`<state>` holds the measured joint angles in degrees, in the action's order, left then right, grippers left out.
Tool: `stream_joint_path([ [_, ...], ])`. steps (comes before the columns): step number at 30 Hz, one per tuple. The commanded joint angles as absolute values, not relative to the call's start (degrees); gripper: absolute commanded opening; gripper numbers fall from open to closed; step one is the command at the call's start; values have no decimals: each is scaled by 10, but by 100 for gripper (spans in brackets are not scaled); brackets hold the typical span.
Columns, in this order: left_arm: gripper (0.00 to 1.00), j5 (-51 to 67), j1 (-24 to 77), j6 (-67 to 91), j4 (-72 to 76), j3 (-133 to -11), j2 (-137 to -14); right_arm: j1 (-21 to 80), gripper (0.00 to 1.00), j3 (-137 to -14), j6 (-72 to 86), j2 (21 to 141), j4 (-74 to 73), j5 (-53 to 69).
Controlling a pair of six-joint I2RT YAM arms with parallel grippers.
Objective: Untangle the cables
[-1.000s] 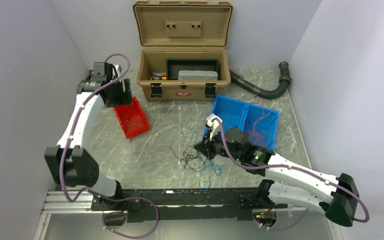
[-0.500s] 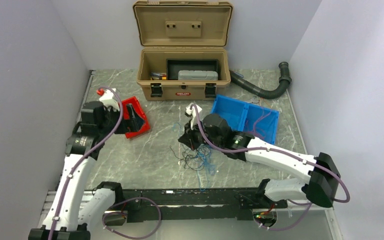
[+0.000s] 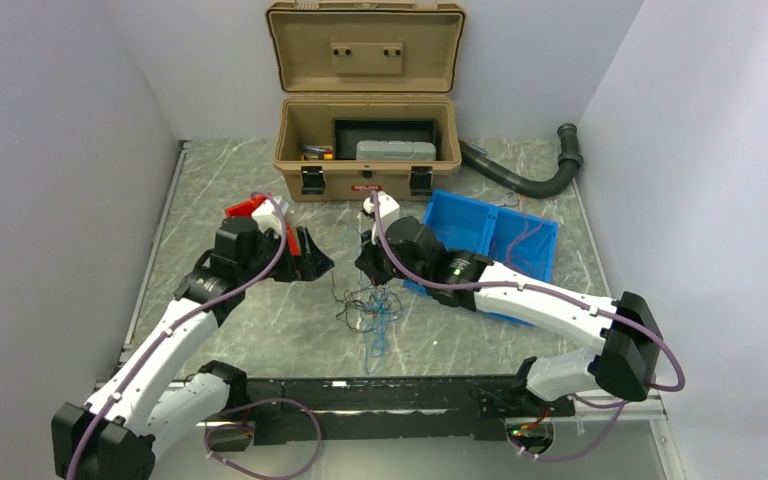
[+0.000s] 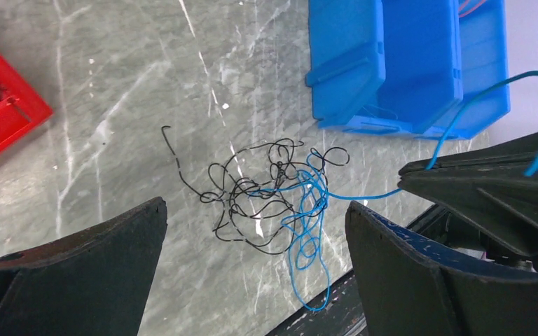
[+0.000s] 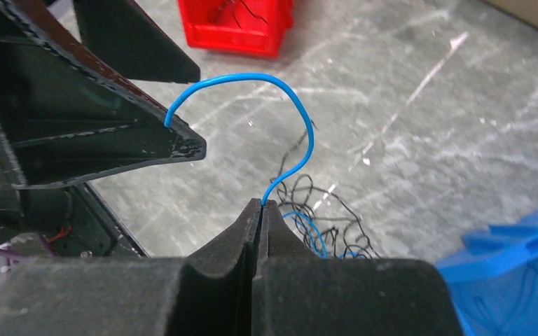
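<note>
Cables tangled — right gripper pinching blue strand, left gripper gaping, empty; red bin holds black strands.

top: high, rear, looking down | both wrists: close, facing table | all share: cables

Left gripper, jaws spread wide, hangs over a tangle of black and blue cables on the grey marbled desk. The right gripper pinches one blue strand near a blue bin; a red bin sits at left.
</note>
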<state>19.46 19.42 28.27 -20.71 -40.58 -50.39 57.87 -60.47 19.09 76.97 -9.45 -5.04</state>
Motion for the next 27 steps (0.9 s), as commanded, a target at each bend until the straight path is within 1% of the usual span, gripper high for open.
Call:
stream_joint_path([
  [1,99,177,221,299,-140,-405,-525,578,0,-594,222,755,-129,-98],
  [7,99,171,247,305,-104,-393,-555,579,0,-558,230,725,-139,-112],
  [18,99,161,273,302,-69,-377,-584,578,0,-538,239,709,-156,-127],
  [22,99,153,273,298,-33,-339,-587,578,0,-537,247,711,-158,-122],
  [27,99,170,274,308,27,-301,-594,578,0,-532,253,706,-163,-119],
])
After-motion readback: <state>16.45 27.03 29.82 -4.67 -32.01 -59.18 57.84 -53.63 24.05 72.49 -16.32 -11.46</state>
